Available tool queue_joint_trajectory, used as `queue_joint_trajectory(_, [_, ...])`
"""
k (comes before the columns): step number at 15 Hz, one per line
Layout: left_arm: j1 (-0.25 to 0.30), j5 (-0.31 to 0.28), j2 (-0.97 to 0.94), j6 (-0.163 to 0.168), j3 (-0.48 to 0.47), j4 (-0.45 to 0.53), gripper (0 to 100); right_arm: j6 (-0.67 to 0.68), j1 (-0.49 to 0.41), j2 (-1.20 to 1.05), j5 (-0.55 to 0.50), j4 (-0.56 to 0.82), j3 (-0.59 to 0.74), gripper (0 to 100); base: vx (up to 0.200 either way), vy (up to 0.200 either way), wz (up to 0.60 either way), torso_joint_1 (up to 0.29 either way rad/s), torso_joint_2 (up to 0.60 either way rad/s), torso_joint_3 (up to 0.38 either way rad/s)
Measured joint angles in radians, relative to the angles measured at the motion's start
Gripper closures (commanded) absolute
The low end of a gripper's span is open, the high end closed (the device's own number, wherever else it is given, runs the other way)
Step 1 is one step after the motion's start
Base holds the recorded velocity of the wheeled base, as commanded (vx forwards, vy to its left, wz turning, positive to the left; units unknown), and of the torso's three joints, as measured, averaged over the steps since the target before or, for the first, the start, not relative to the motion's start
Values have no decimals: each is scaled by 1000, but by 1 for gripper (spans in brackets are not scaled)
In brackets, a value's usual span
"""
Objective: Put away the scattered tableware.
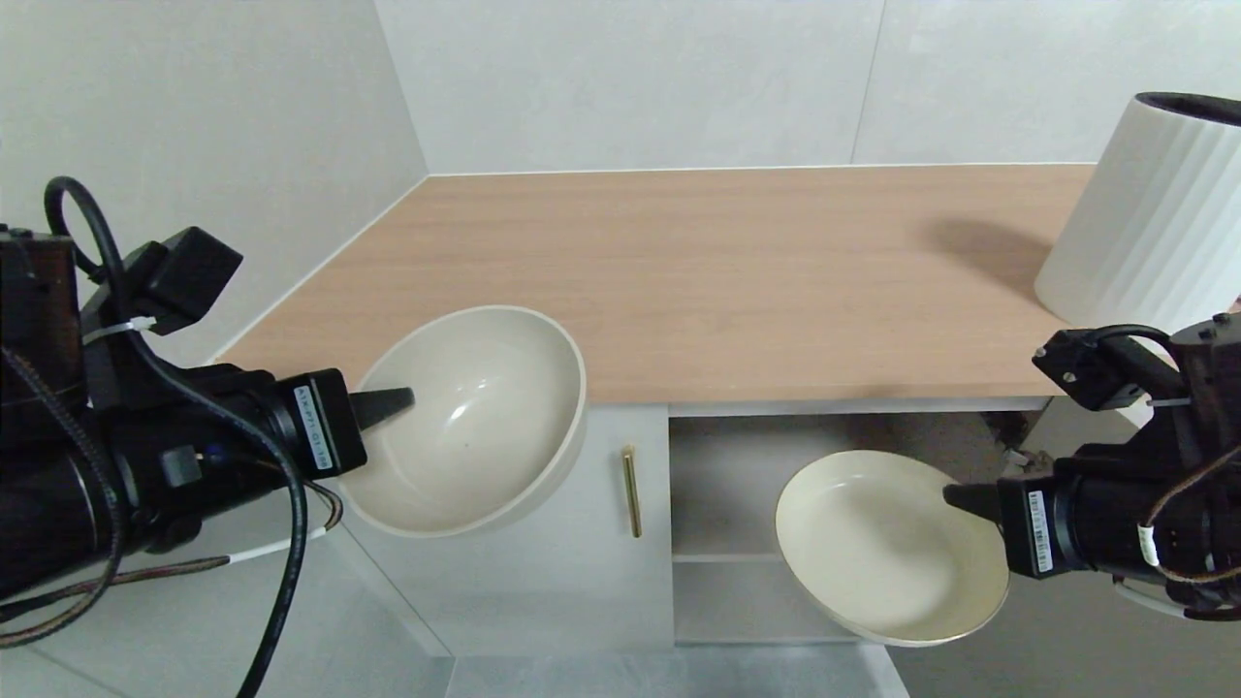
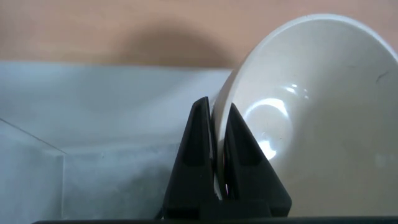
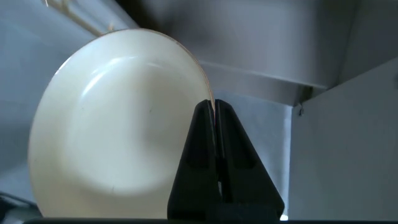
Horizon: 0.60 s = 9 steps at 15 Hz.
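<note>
At the front edge of the surface (image 1: 727, 271), the left tool (image 1: 393, 399) pinched the rim of a cream bowl (image 1: 475, 417) held in the air — lower down, before the open cabinet (image 1: 722, 485), the right tool (image 1: 962, 496) pinched the rim of a plate (image 1: 882, 548).

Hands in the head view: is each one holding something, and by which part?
Both are holding something. The left hand pinches the bowl by its rim; the right hand pinches the plate by its rim.
</note>
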Motion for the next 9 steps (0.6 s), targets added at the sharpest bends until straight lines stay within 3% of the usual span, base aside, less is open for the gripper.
queue_joint_trajectory(5, [-12,-41,-9,1,10,-1,100,-14,16,1,25,0,21,100,0,0,0,-207,467,263])
queue_joint_trajectory(9, [-12,-42,-10,1,11,-1,100,-17,16,12,31,0,28,100,0,0,0,-187,455,268])
